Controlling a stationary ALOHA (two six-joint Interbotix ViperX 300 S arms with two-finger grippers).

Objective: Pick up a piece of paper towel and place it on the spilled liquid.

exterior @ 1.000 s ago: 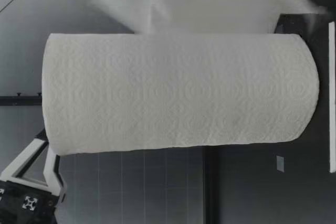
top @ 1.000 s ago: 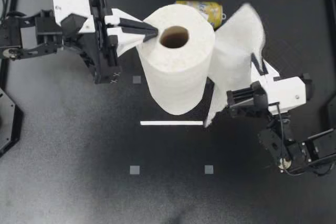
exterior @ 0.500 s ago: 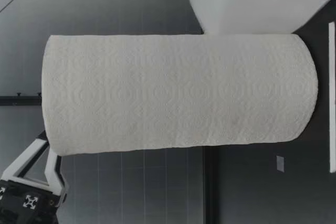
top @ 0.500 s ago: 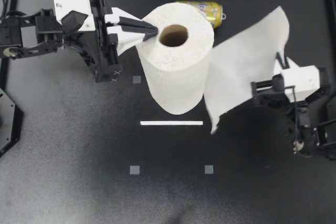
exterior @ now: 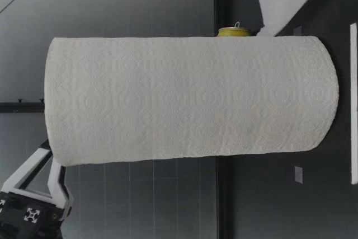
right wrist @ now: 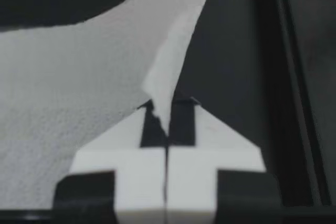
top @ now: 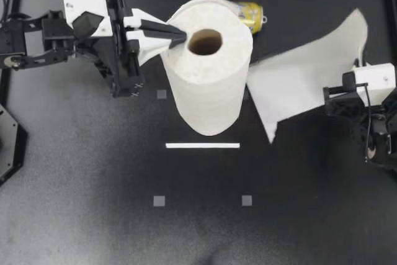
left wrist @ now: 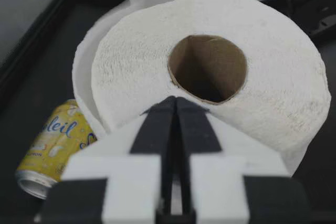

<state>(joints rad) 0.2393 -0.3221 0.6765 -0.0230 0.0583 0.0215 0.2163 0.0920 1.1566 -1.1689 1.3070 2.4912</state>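
Top view: my right gripper [top: 332,94] is clamped on one edge of a loose paper towel sheet [top: 298,76], which hangs clear of the table [top: 93,184] beside the upright roll [top: 208,85]. The right wrist view confirms that both fingers are closed on a gathered pinch of the sheet.

My left gripper [top: 177,34] has its fingers closed together with nothing between them. Its tips are set on the top face of the roll, at the rim of the cardboard core [top: 206,42]. A yellow can [top: 251,13] lies on its side just behind the roll. I cannot make out any spilled liquid on the dark table.

Handling notes:
- The sheet is very light, limp and easily torn. It drapes and folds from the single pinch, so I judge that its free corner will swing with any quick move.
- The edge pinch is adequate for carrying. A grip nearer the middle would bunch the sheet and reduce coverage.
- I cannot tell whether the sheet's near edge touches the roll or merely overlaps it in this view.
- Once wet, the paper will likely weaken and cling.
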